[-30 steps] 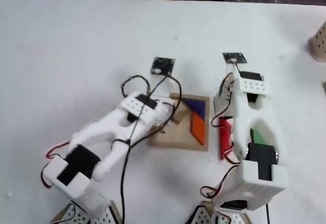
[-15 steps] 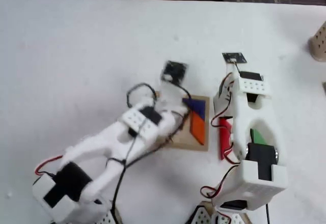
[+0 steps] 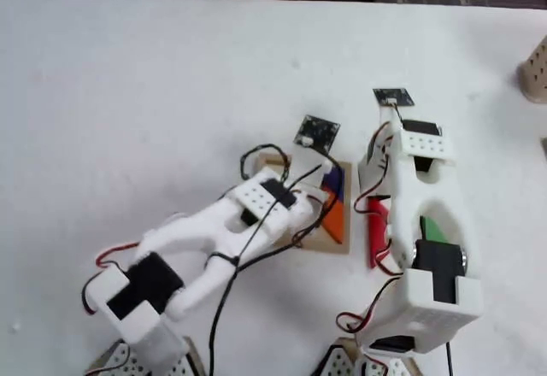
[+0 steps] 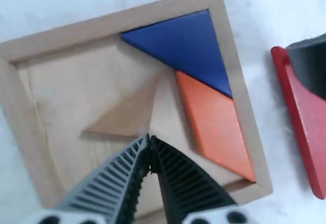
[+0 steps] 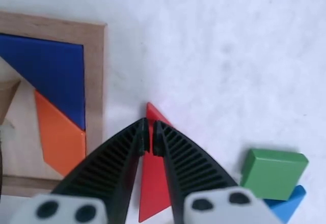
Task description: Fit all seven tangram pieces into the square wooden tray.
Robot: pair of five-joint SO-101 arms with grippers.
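Three pieces lie in the wooden tray (image 4: pixel 236 81): a blue triangle (image 4: pixel 186 43) in a corner, an orange parallelogram (image 4: pixel 214 122) against it, and a tan triangle (image 4: pixel 130 117) loose mid-tray. The left claw (image 4: pixel 149 158), pressed together, has its tip at the tan triangle's corner, probably nudging it; contact is unclear. Next it must slide flush against its neighbours. The right claw (image 5: pixel 149 132), also pressed together, hangs over the red triangle (image 5: pixel 153 188) on the desk (image 3: pixel 128 94), beside a green square (image 5: pixel 272 173).

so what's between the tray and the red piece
Just bare white table lies between the tray and the red piece; the left wrist view shows that stretch plainly.
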